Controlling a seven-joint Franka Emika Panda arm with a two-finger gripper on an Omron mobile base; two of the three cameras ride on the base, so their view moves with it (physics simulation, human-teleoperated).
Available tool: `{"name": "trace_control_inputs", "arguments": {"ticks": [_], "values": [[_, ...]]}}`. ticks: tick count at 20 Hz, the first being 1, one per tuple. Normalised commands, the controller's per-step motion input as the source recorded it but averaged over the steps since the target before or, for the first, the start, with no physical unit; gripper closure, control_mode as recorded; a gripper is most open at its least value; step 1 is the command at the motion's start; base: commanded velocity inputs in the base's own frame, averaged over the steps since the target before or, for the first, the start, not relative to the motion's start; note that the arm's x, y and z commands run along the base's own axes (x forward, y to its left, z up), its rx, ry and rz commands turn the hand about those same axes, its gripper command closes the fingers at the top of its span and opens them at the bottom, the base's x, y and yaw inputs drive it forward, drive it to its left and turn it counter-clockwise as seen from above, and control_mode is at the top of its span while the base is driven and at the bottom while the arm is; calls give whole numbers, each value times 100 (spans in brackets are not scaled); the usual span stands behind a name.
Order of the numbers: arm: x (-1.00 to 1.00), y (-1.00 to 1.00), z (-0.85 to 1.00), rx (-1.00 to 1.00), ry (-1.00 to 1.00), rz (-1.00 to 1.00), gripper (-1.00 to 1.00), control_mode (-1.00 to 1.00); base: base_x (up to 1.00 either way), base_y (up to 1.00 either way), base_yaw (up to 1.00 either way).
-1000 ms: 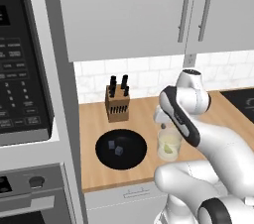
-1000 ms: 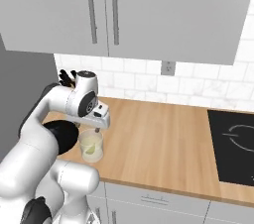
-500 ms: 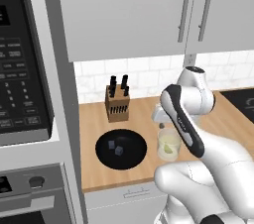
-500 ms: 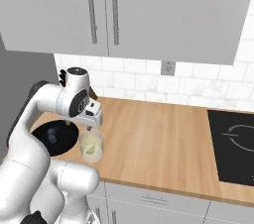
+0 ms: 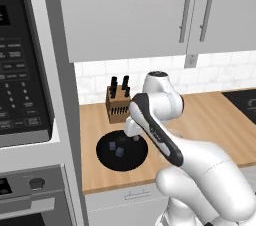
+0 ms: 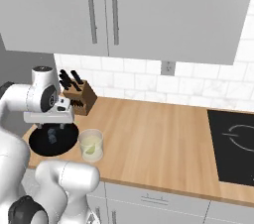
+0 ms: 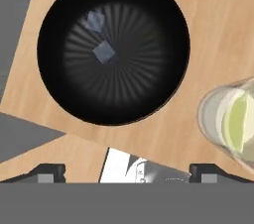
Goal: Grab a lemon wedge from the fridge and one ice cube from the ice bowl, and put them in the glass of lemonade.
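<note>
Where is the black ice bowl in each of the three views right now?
Left base view: ice bowl lower centre, left of the arm.
Right base view: ice bowl lower left, under the hand.
Hand view: ice bowl upper centre.
Shared landmark: the glass of lemonade beside it.

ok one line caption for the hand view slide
Open fingers above the black ice bowl holding two ice cubes, lemonade glass with a lemon wedge beside it.

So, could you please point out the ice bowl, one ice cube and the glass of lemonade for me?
ice bowl (image 7: 163, 77): hand view, on a bare part of its black inner wall.
ice cube (image 7: 103, 51): hand view, on the cube's top face.
glass of lemonade (image 6: 92, 144): right base view, on the tumbler's front wall.
</note>
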Motion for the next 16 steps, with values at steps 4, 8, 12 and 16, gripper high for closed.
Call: {"name": "trace_control_inputs", "arguments": {"ticks": [4,8,12,16], "values": [[20,79,-15,-6,3,29,-100,-100,0,0,0],[23,27,-29,-2,0,2,-100,-100,0,0,0],[14,0,-45,0,0,0,-100,-100,0,0,0],[38,0,-71,0,4,0,-100,-100,0,0,0]]}}
